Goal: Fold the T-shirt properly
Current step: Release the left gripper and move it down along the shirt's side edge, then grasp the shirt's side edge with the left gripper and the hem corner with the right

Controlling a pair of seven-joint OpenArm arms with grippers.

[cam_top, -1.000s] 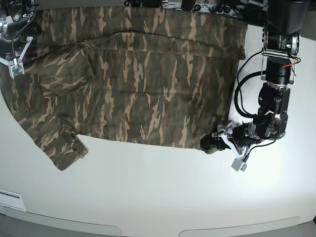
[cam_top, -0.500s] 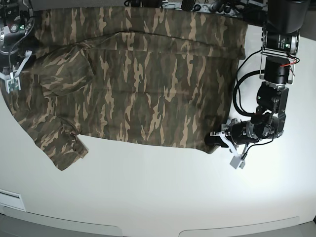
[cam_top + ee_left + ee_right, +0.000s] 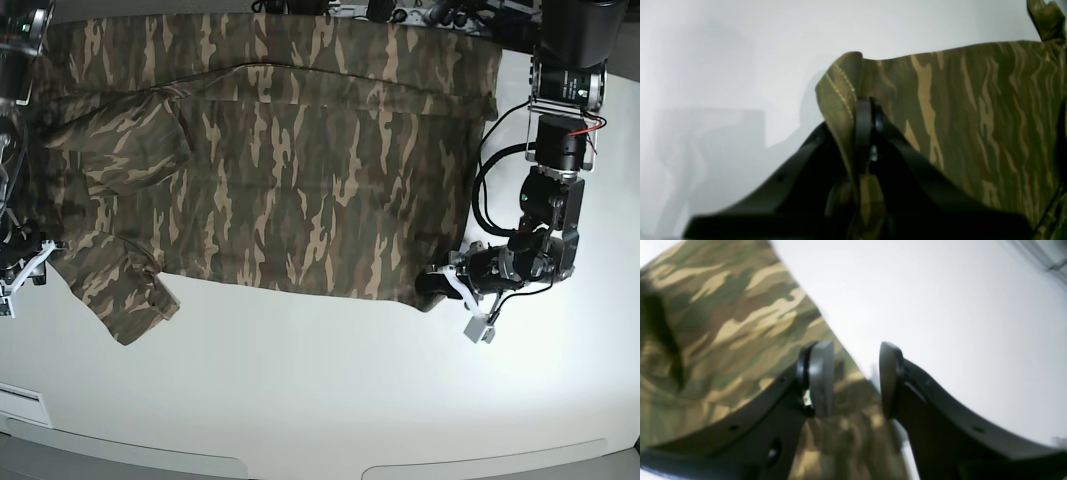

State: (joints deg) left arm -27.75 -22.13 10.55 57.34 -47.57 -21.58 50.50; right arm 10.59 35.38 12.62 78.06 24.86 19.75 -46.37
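Item: T-shirt, camouflage print, spread flat across the far half of the white desk, one sleeve folded over the body.

Left hand: clamped on the shirt's near hem corner (stitched edge lifted off the desk).

Right hand: jaws parted, nothing between them, poised above the shirt's edge.

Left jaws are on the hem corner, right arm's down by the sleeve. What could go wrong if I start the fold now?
1. The left gripper pinches only the tip of the T-shirt hem corner, so the cloth may slip out under pull.
2. The right gripper is open at the shirt's edge and holds nothing; lifting now would drag one side only and skew the fold.
3. The bunched sleeve could get trapped as a lump.
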